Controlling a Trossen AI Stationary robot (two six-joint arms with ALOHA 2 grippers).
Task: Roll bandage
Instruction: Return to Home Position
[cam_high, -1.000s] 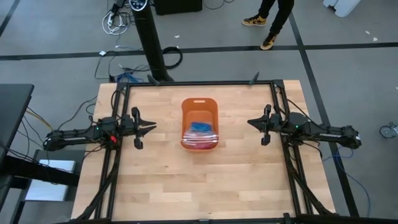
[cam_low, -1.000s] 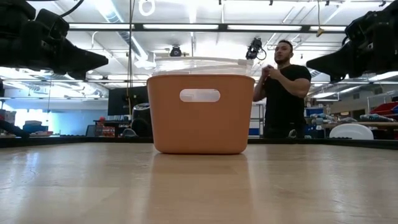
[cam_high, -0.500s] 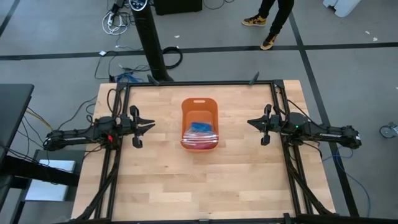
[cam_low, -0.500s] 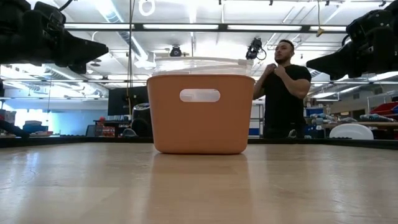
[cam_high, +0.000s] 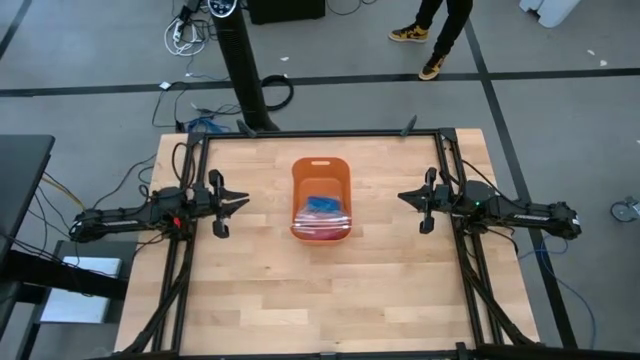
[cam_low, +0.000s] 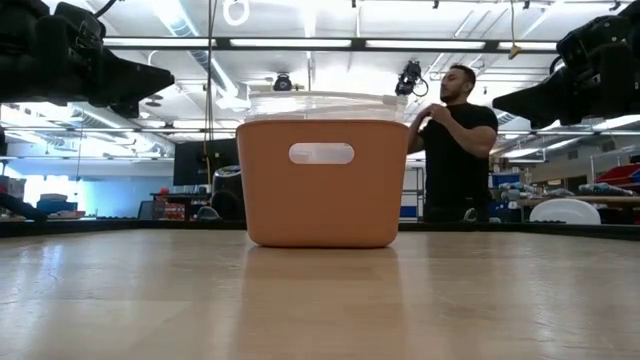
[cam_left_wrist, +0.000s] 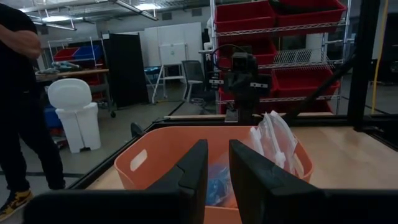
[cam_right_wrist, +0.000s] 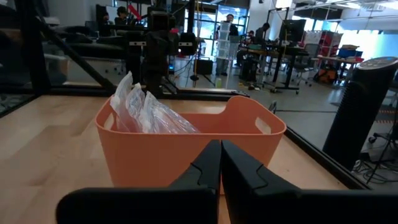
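Note:
The bright blue bandage (cam_high: 322, 204) lies inside the orange tray (cam_high: 320, 165) at the table's middle, partly under a clear crinkly plastic bag (cam_high: 323, 224). Through the gap between my left fingers it shows as a blue patch (cam_left_wrist: 217, 186). My left gripper (cam_high: 246, 203) hovers left of the tray, pointing at it, its fingers a narrow gap apart and empty. My right gripper (cam_high: 401, 196) hovers right of the tray, pointing at it, shut and empty. Both are above the table in the low view, the left gripper (cam_low: 165, 78) and the right gripper (cam_low: 500, 100).
The bag's top (cam_right_wrist: 140, 102) sticks up above the tray's rim (cam_right_wrist: 186, 118). A black frame rail (cam_high: 320, 133) borders the table. A person (cam_low: 455, 140) stands beyond the far edge. Bare wood (cam_high: 320, 290) lies in front of the tray.
My left gripper has gone up a little, staying left of the tray. The tray, the bag and my right gripper have kept still.

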